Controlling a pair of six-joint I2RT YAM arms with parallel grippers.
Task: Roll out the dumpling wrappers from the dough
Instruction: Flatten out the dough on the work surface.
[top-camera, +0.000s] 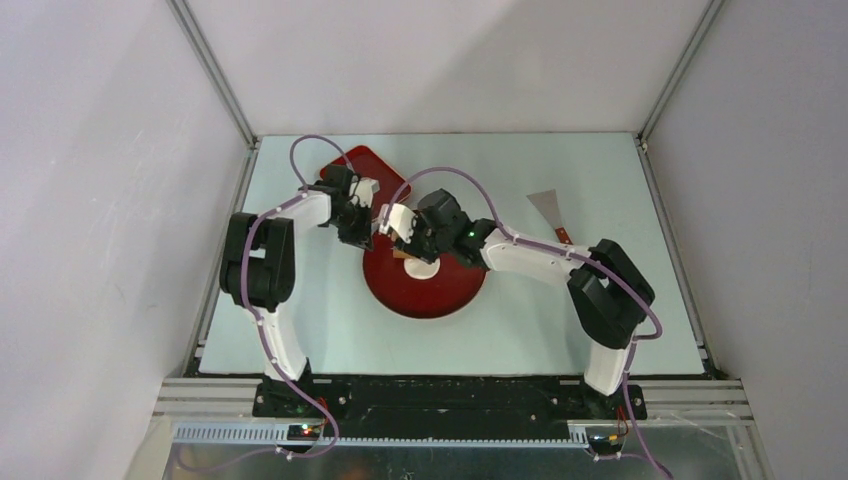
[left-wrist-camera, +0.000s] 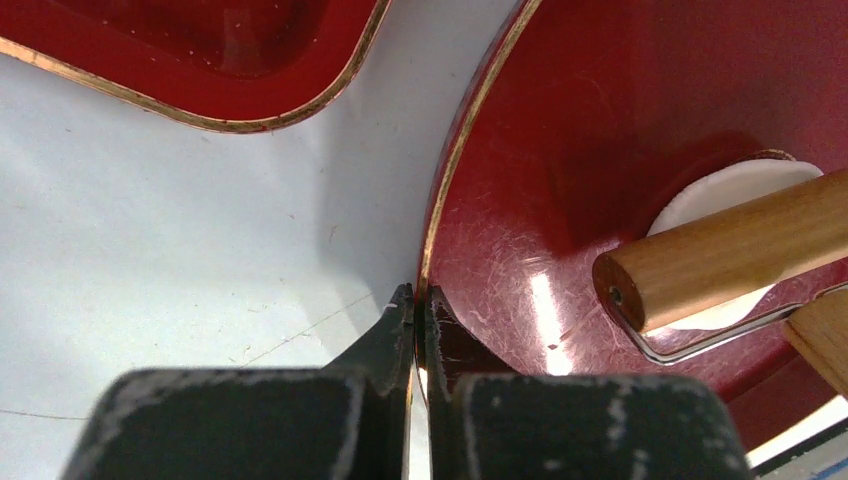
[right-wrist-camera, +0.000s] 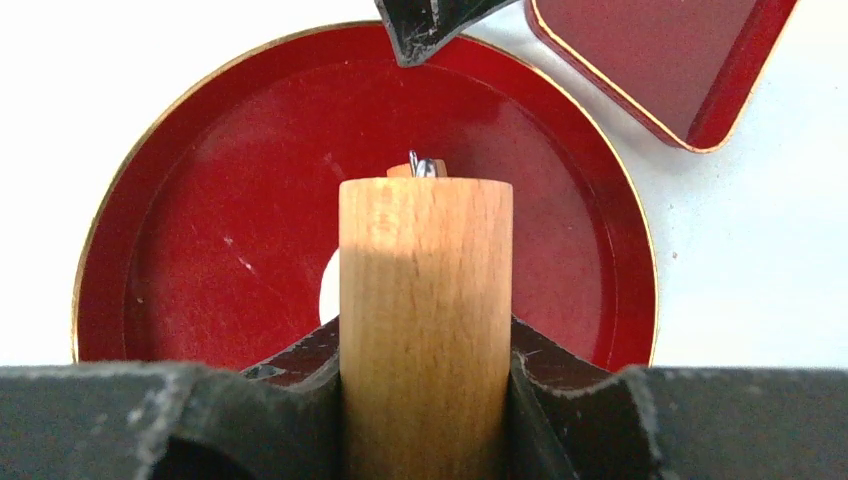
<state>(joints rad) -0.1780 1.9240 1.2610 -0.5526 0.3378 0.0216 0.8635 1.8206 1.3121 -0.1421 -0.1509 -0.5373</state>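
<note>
On the pale bench, nearest the arm bases, lay a round red plate with a thin gold rim. The right end effector was clamped on the wooden handle of a small rolling pin, one dark finger pressed against each side of it. The pin's wooden roller, carried on a bent wire frame, rested on a dumpling wrapper. That wrapper was a flat white disc near the middle of the plate, and only its edges showed around the roller. At the plate's far-left edge the left end effector was pinched together on the rim, one fingertip inside the plate and the other outside on the bench. Beyond it sat a red rectangular tray, close to the plate but not touching. Far to the right, well apart from both, a metal scraper lay flat on the bench.
</note>
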